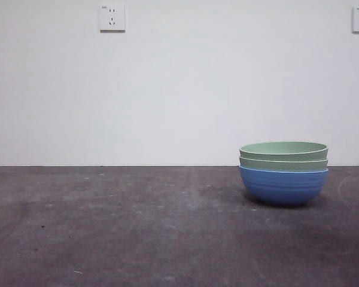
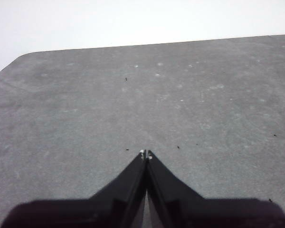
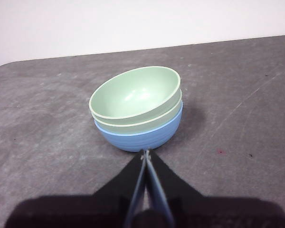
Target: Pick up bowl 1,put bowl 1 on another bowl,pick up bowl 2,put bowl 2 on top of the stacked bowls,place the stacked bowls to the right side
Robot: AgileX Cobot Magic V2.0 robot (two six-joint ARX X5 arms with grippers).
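your biggest thing is the table (image 1: 107, 227), dark grey and scuffed, running wall to wall in the front view with wide bare room on its left and middle. the left wrist view adds what the front cannot: a rounded far corner of the table and its far edge against the white wall (image 1: 167, 89). next, the stacked bowls (image 1: 283, 173) stand on the right side of the table in the front view, upright, a blue ribbed bowl (image 1: 283, 186) at the bottom with two pale green bowls (image 1: 283, 154) nested in it. the right wrist view lets you look into the top bowl, which the level front view hides. the right gripper (image 3: 146, 152) sits well back from the blue bowl, jaws pressed together, holding nothing. the left gripper (image 2: 146, 153) hangs over bare table, jaws likewise together. two wall sockets (image 1: 112, 18) sit high up.
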